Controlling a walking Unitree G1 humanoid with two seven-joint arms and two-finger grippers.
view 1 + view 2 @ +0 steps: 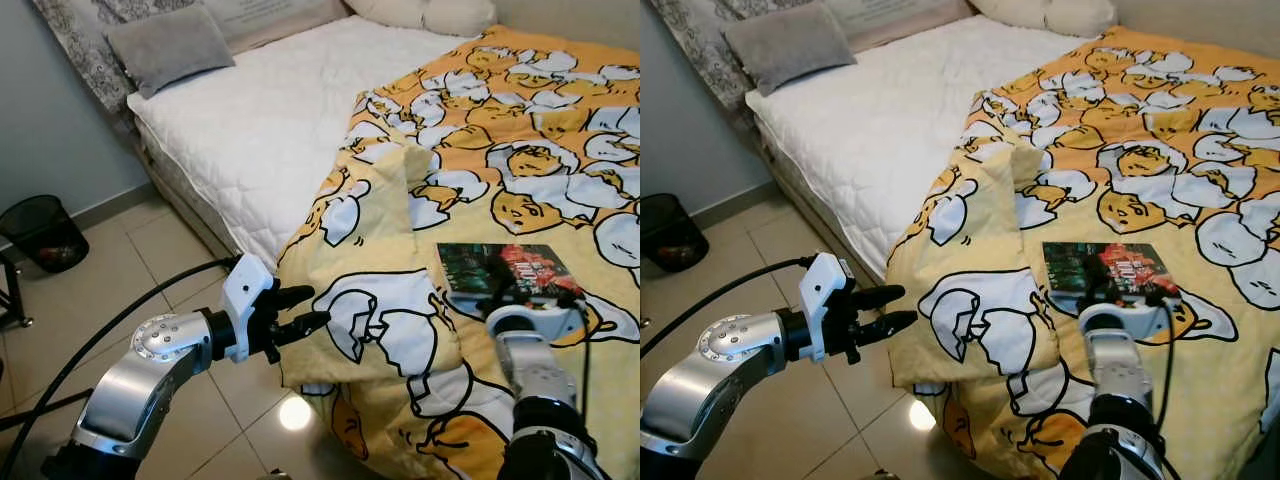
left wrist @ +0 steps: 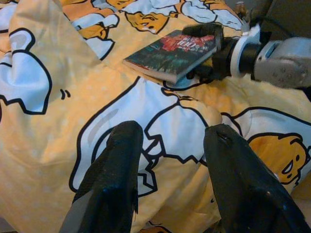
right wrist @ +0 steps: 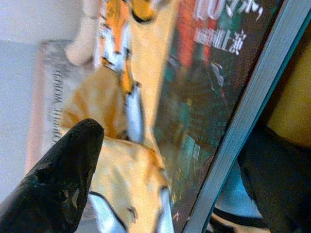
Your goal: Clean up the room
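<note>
The step in hand looks like picking the book (image 1: pixel 505 273) off the blanket (image 1: pixel 400 330), where it lies tilted, near edge raised, at lower right of the head view. The right gripper (image 1: pixel 525 296) reaches forward at the book's near edge; its fingers straddle that edge, apart and not yet clamped. Next it probably needs to close and lift without dragging the cloth. The left gripper (image 1: pixel 297 310) hovers at lower left by the blanket's hanging edge, fingers apart, holding nothing.
</note>
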